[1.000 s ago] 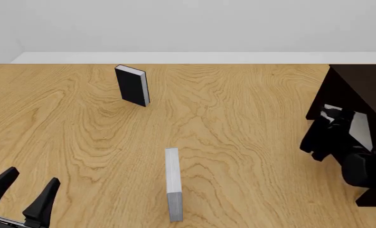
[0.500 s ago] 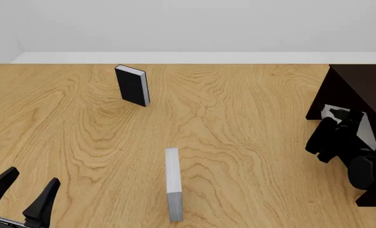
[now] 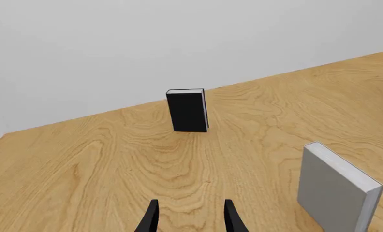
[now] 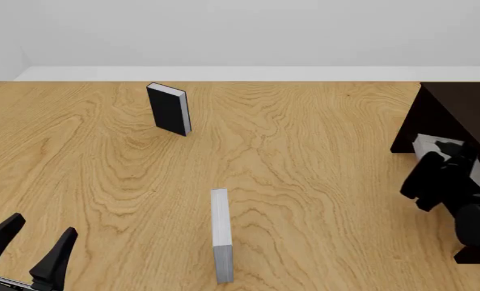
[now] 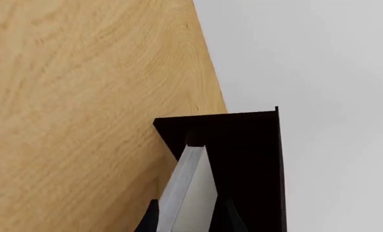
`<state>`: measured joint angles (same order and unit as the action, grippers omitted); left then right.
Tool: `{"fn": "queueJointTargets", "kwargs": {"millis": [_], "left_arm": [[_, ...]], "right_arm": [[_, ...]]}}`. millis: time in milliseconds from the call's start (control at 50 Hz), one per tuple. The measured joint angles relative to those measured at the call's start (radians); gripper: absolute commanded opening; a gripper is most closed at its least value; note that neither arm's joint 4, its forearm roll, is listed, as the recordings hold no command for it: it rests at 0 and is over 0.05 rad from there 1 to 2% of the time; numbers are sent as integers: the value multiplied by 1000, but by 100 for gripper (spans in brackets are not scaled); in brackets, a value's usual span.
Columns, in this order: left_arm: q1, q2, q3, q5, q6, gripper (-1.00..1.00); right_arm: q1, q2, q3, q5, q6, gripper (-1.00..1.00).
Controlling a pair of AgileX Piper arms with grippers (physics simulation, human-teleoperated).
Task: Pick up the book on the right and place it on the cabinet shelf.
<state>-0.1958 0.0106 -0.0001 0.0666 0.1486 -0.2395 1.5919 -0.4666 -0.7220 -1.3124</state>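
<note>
**Grey book held at the dark cabinet**

Right gripper [image 5: 190, 217] closed on the book [image 5: 190, 188], one black finger on each side of it in the right wrist view. Book pale silver-grey with white page edges, held up on end. Seen partly in the front view too [image 4: 424, 145], peeking out past the black right arm. Sits inside the opening of the cabinet [image 4: 458, 112], at the far right of the worktop [image 4: 305, 157]. Cannot tell if its bottom edge touches the cabinet shelf [image 5: 256, 164].

Left gripper [image 4: 28, 250] wide open, holding nothing, touching nothing. Low near the front left corner of the worktop, fingers spread like a V.

Black book [image 4: 170, 109] standing upright, far back on the left. Other grey book [image 4: 220, 233] standing upright near the middle front, thin edge facing forward. Well apart from each other and from both grippers.

No words, labels or brand marks to read on any cover.
</note>
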Motion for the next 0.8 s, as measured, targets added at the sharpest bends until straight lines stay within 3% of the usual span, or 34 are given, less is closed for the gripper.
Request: {"fn": "queueJointTargets", "kwargs": {"millis": [800], "left_arm": [[1, 3, 0, -6, 3, 100]], "right_arm": [[-43, -46, 45, -7, 14, 100]]}}
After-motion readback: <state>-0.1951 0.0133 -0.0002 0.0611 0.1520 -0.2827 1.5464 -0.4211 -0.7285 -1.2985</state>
